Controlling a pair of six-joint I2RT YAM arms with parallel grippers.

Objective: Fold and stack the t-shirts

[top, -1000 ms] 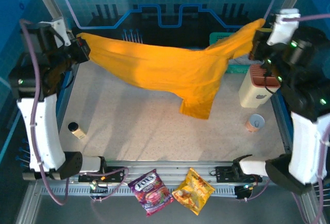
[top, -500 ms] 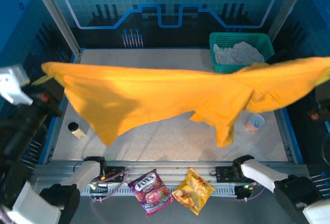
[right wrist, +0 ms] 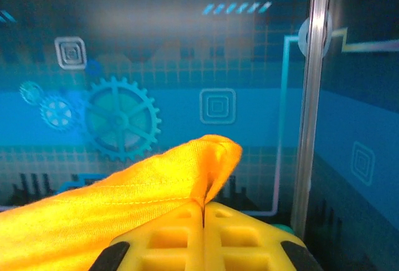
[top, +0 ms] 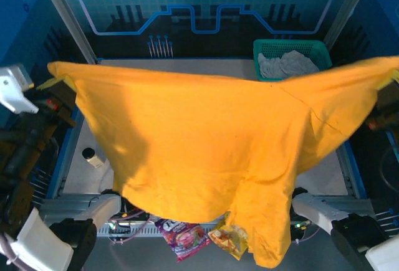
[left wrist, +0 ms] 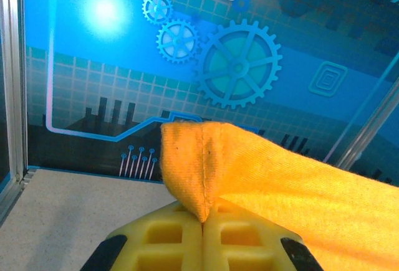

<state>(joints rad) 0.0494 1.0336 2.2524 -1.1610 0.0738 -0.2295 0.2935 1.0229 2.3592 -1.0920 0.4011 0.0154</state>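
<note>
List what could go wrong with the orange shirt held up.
1. The left gripper and right gripper each pinch only a small fold of the orange t-shirt; it may slip free.
2. Its hanging tail drapes past the near rail over the snack packets and could snag or drag them.

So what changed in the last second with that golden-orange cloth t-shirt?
The golden-orange cloth t-shirt, slung across the table's far side a second ago, has been pulled towards the near edge and stretched wide. The left gripper and right gripper stay shut on its edges; nothing was let go. The green plastic basket holding the whitish-grey shirt has not moved.
</note>
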